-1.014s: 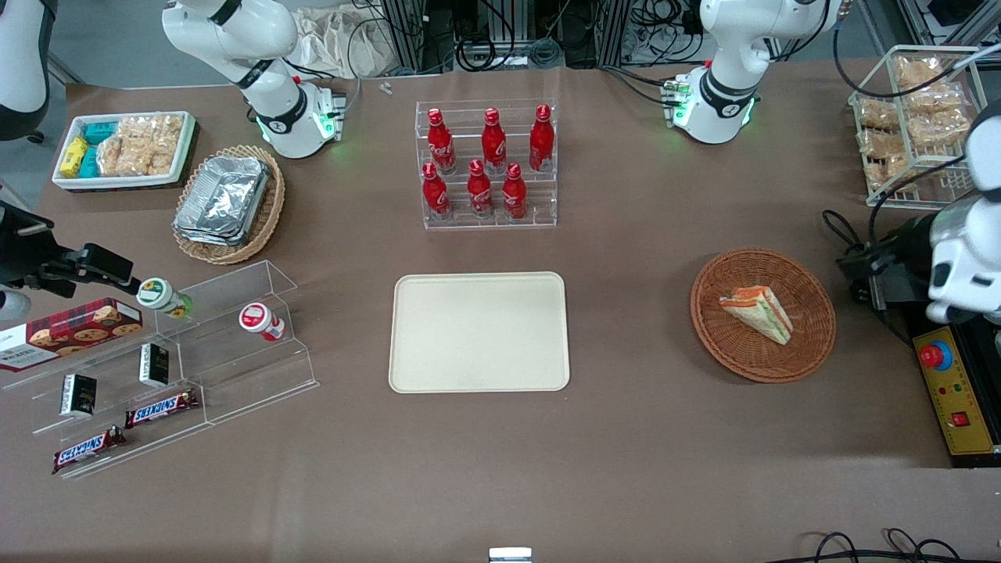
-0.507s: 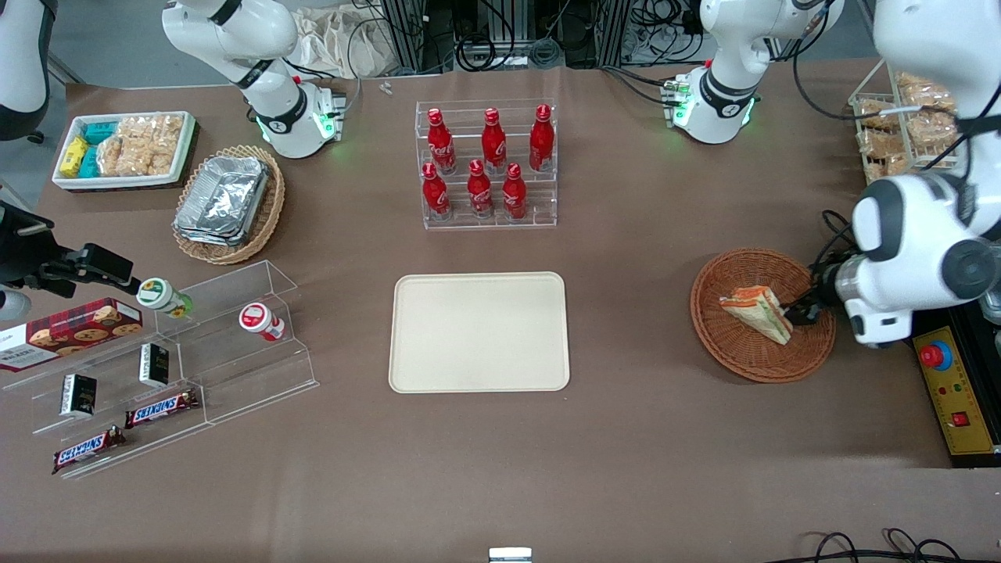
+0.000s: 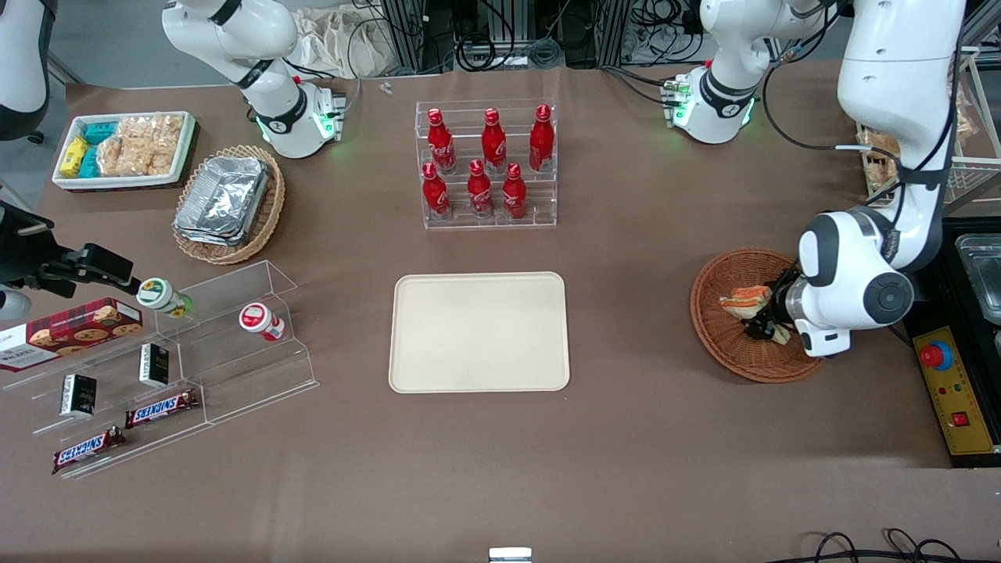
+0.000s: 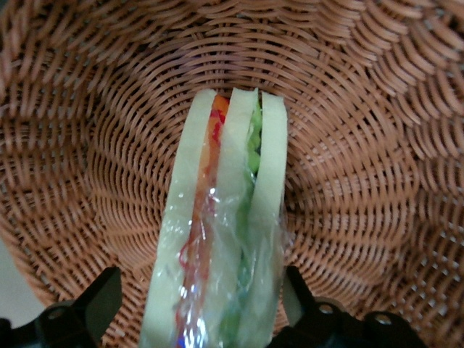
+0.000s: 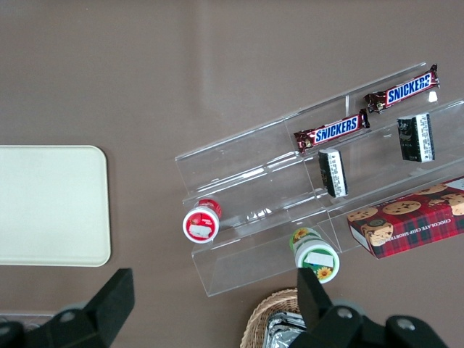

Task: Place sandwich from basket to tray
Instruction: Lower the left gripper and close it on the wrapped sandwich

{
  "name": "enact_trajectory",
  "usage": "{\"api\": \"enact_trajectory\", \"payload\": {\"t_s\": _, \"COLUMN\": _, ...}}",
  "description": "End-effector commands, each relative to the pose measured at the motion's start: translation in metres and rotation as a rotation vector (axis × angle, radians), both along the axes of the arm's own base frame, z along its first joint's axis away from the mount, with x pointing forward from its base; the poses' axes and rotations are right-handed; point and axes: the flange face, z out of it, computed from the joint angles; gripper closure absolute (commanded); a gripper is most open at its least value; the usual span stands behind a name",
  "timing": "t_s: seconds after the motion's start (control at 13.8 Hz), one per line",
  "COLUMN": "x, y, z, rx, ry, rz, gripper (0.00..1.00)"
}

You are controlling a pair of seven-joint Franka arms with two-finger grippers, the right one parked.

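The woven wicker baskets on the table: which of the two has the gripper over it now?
The round reddish-brown wicker basket holding the wrapped triangular sandwich; the left gripper is open astride that sandwich. The lighter tan basket, toward the parked arm's end, holds foil trays.

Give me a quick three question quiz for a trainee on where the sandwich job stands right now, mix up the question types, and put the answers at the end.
1. True or false: the sandwich already lies on the tray.
2. Multiple choice: the left arm's gripper is A) above the tray, B) down in the basket with a finger on each side of the sandwich, C) at the red bottles.
3. Short answer: does anything lie on the tray?

Key
1. False: it is in the basket.
2. B. The jaws stand open around the sandwich; contact cannot be told.
3. No, nothing.
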Motion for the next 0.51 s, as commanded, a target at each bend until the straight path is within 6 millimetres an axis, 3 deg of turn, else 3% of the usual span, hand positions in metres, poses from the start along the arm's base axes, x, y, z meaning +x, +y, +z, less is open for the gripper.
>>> {"api": "enact_trajectory", "payload": {"t_s": 0.0, "x": 0.0, "y": -0.002, "z": 0.017, "rx": -0.004, "ry": -0.043, "rz": 0.019, "gripper": 1.0}}
{"api": "enact_trajectory", "payload": {"t_s": 0.14, "x": 0.004, "y": -0.003, "z": 0.042, "rx": -0.009, "ry": -0.065, "rz": -0.002, "gripper": 1.0}}
{"api": "enact_trajectory", "payload": {"t_s": 0.22, "x": 0.006, "y": -0.006, "z": 0.066, "rx": -0.014, "ry": -0.068, "rz": -0.021, "gripper": 1.0}}
{"api": "enact_trajectory", "payload": {"t_s": 0.43, "x": 0.007, "y": -0.012, "z": 0.175, "rx": -0.096, "ry": -0.028, "rz": -0.215, "gripper": 1.0}}
